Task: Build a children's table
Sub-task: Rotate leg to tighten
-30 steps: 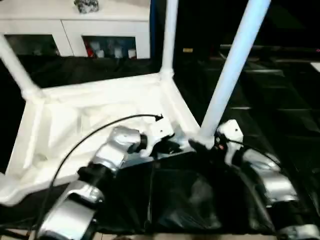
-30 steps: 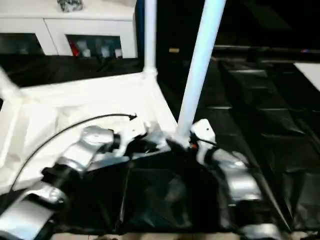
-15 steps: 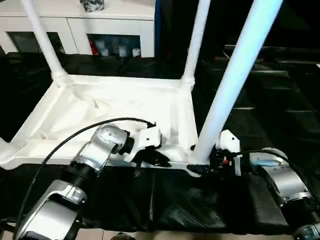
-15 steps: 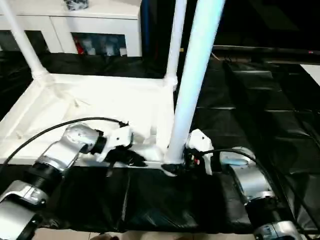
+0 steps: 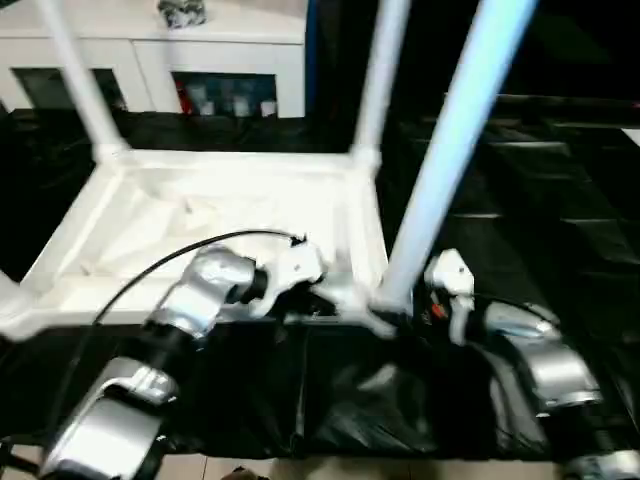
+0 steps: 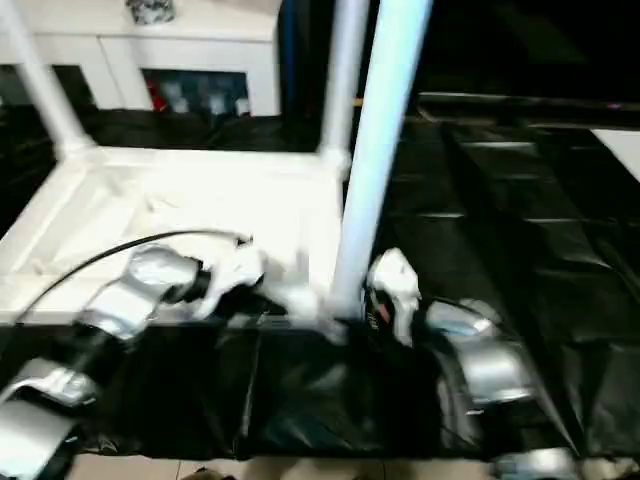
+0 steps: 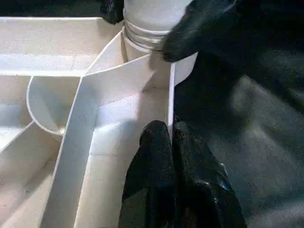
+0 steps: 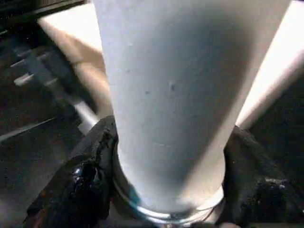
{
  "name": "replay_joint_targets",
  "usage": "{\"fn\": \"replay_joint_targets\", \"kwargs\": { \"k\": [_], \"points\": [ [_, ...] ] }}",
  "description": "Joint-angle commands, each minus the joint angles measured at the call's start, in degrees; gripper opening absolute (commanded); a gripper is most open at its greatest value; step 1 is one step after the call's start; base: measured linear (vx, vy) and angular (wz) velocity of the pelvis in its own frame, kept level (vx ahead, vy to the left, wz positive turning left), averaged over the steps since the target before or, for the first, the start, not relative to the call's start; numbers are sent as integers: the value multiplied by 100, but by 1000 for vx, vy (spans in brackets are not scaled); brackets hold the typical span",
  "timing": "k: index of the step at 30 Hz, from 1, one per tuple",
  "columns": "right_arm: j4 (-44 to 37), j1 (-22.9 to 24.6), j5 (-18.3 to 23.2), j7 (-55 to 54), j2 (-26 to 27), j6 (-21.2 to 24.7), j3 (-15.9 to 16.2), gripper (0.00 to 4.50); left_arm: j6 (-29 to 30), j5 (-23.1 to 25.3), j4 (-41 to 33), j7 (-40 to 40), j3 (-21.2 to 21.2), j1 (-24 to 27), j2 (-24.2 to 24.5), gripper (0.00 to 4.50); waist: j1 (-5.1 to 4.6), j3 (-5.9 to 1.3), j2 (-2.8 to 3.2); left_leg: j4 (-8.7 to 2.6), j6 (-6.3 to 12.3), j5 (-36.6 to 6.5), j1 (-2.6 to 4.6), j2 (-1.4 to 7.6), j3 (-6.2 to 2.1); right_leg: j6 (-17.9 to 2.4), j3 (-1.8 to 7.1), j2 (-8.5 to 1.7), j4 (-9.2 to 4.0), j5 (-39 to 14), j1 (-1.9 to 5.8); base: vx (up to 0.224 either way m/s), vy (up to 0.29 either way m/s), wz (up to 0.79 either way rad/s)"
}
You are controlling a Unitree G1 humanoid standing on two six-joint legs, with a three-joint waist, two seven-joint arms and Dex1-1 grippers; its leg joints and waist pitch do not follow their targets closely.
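- right gripper (image 8: 166, 209) jaws: gap taken up by the near leg (image 5: 440, 170), fingers (image 8: 80, 185) at either side of its base, no spare room between
- left gripper (image 7: 172, 142) jaws: pinched on the tabletop (image 5: 200, 215) rim wall, nothing else fits
- beyond left jaws: corner socket and leg base block the way
- beside both jaws: open black mat (image 5: 560, 230)

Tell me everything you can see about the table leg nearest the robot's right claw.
The near right leg is a long, smooth white plastic-looking tube, standing nearly upright in a corner socket of the upturned tabletop. Thread rings show at its base. The right claw wraps that base, a black finger on each side. The left claw pinches the tabletop's rim beside it.
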Motion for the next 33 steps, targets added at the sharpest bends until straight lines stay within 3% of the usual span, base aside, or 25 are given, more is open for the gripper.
{"fn": "replay_joint_targets", "kwargs": {
  "k": [1,6,9,10,14,16,20,21,23,25,28,31,33],
  "points": [
    [205,11,-176,-672,459,177,204,272,252,-21,2,363,-240,56,-571,0,-21,-236,-52,-480,-57,-1971,126,246,-162,-1026,203,-374,-567,-2309,135,0,0,0],
    [473,-106,-428,-1851,1197,202,186,272,627,114,29,1057,-276,63,-1092,0,-99,-206,-48,-511,-149,-2376,186,235,-198,-844,192,-393,-665,-2881,80,0,0,0],
    [725,-276,-634,-2496,1545,57,188,272,675,320,45,1350,-402,117,-1276,0,-142,-211,-39,-555,-226,-2562,171,230,-248,-678,165,-385,-697,-3012,89,0,0,0],
    [744,-316,-705,-2518,1536,-35,243,328,639,339,-6,1327,-449,171,-1274,0,-141,-213,-27,-559,-229,-2606,180,230,-253,-661,163,-387,-704,-3001,87,0,0,0],
    [639,-340,-382,-2418,1556,35,-71,348,696,240,-106,1280,-383,232,-1234,0,-163,-248,-22,-597,-180,-2616,150,232,-256,-679,160,-375,-696,-2595,131,0,0,0],
    [555,-314,-371,-2252,1396,19,-78,377,748,172,-89,1297,-258,191,-1180,0,-140,-262,-23,-584,-139,-2510,184,241,-221,-822,191,-356,-672,-2160,100,0,0,0],
    [280,-127,-341,-1528,984,-89,54,414,533,82,-189,969,-162,208,-940,0,-87,-288,-52,-552,22,-2151,153,237,-174,-995,214,-355,-620,-1584,159,0,0,0],
    [121,-25,-304,-1071,683,-143,146,414,456,23,-275,691,-139,232,-758,0,-51,-309,-72,-527,164,-1857,137,244,-154,-1083,217,-372,-590,-1283,193,0,0,0],
    [89,-3,-288,-954,608,-158,164,414,428,12,-297,618,-140,239,-707,0,-42,-317,-63,-508,247,-1657,127,251,-139,-1169,221,-372,-557,-1037,193,29,-11,3],
    [-55,79,-180,-276,188,-212,223,414,231,-75,-413,189,-142,252,-425,0,-12,-373,-97,-446,470,-1074,89,229,-124,-1361,208,-375,-452,-257,272,65,-28,4],
    [-143,79,-40,166,-57,-114,196,414,74,-121,-449,-71,-155,231,-231,0,10,-388,-97,-395,781,-535,63,235,-105,-1581,189,-372,-360,511,300,20,-10,0],
    [-223,43,22,758,-392,-96,272,414,-94,-159,-461,-375,-173,185,7,0,51,-381,-95,-381,824,-591,68,251,-99,-1603,178,-362,-361,385,280,0,0,0],
    [-296,-18,79,1318,-664,-57,372,414,-223,-216,-498,-723,-189,175,203,0,69,-351,-80,-407,711,-849,85,270,-96,-1578,164,-343,-399,-56,263,0,0,0]
  ]
}}
